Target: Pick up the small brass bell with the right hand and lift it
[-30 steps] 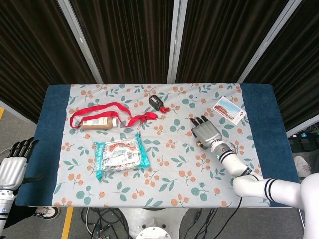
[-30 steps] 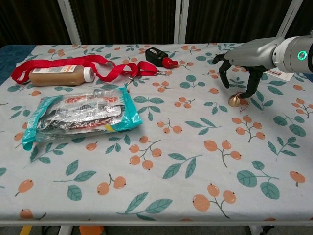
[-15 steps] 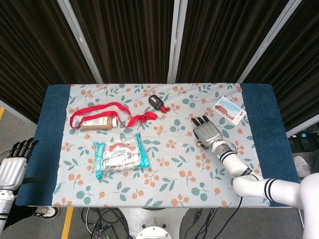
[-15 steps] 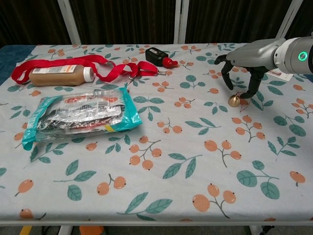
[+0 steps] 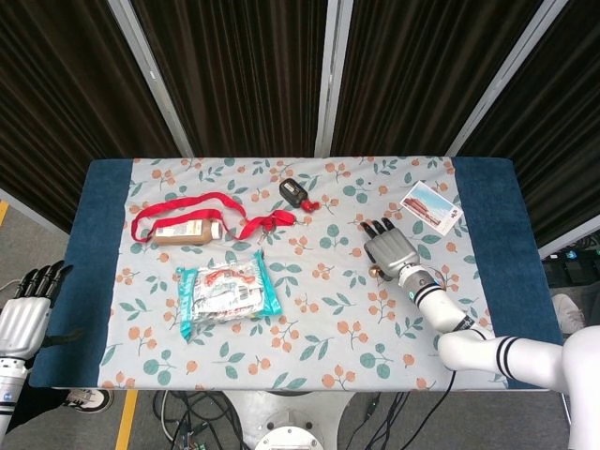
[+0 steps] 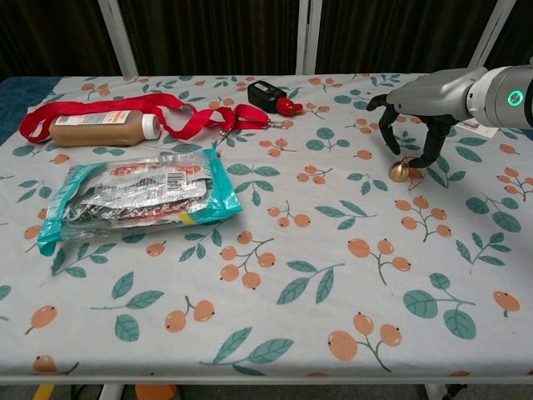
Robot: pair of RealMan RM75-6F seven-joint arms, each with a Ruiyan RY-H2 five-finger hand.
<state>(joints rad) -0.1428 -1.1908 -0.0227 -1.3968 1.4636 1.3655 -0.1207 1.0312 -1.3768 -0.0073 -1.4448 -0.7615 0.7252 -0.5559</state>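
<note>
Right hand (image 6: pixel 414 125) hovers over the small brass bell (image 6: pixel 399 172), which sits on the tabletop (image 6: pixel 333 275) at the right side, directly beneath the curled fingers (image 6: pixel 388 133). Fingers are spread, arched around it, apparently gripping nothing yet. Left hand (image 5: pixel 23 314) hangs far off.

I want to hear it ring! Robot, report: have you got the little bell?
Right hand open, fingers arched over the small brass bell. Bell on the floral tablecloth, not gripped. Left hand off the table, idle. Nothing in the way.
</note>
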